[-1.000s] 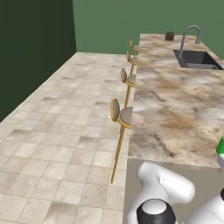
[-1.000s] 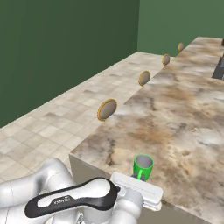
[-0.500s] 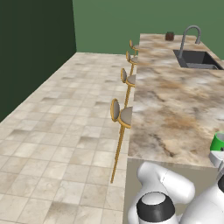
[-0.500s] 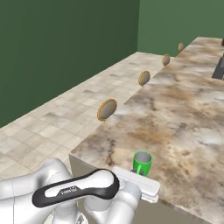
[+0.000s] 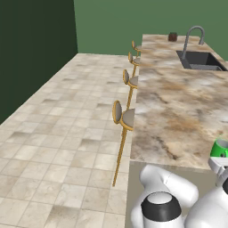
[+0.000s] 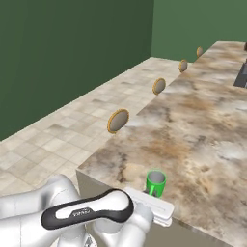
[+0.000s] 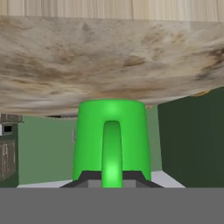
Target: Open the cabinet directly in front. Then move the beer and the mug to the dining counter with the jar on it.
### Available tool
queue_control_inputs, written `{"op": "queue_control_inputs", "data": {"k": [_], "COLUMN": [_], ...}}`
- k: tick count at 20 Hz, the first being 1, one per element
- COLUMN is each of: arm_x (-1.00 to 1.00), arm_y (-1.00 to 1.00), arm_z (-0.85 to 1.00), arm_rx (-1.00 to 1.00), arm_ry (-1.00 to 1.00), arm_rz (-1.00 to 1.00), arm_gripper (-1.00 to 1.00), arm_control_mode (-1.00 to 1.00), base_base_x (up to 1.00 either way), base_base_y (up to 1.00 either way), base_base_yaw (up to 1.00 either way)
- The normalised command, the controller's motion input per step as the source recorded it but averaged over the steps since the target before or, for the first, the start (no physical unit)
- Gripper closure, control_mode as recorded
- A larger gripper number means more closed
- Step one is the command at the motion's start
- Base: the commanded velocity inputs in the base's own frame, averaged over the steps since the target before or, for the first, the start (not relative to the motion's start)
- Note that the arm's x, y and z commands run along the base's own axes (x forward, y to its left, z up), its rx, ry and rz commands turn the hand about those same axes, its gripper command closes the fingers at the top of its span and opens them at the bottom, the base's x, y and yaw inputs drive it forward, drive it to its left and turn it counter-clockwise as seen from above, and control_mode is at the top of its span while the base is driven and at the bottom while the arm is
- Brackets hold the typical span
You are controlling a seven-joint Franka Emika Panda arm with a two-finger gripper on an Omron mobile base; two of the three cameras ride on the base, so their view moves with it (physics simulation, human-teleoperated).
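My gripper (image 6: 155, 192) is shut on the bright green mug (image 6: 156, 182), holding it at the near end of the dining counter (image 6: 202, 125). In the hand view the mug (image 7: 111, 140) has its loop handle facing the camera, with the dark fingertips (image 7: 87, 177) clamped at its base and the marble top (image 7: 109, 57) right beside it. I cannot tell whether the mug touches the top. In the left base view the mug (image 5: 220, 148) sits at the right edge. The small dark jar (image 5: 173, 36) stands at the counter's far end. The beer is out of view.
A dark sink (image 5: 200, 60) with an arched steel faucet (image 5: 193, 35) is set into the far part of the counter (image 5: 178, 111). Several gold-framed stools (image 5: 122, 116) line its left side. Tiled floor (image 5: 67, 129) runs to the dark green walls.
The mug stays almost in place at the near counter edge, still gripped. The arm has shifted only slightly.
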Motion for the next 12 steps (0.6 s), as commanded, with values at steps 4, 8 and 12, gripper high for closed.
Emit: {"op": "queue_control_inputs", "data": {"k": [4,8,12], "arm_x": [0.00,0.00,0.00], "arm_y": [0.00,-0.07,-0.12], "arm_z": [-0.13,-0.17,-0.21], "arm_rx": [0.00,0.00,0.00], "arm_ry": [0.00,-0.02,-0.01], "arm_rz": [0.00,0.00,0.00], "arm_gripper": [1.00,1.00,1.00], "arm_control_mode": [-1.00,-1.00,-1.00], "base_base_x": [0.00,0.00,0.00], "base_base_y": [0.00,0.00,0.00], "base_base_yaw": [0.00,0.00,0.00]}}
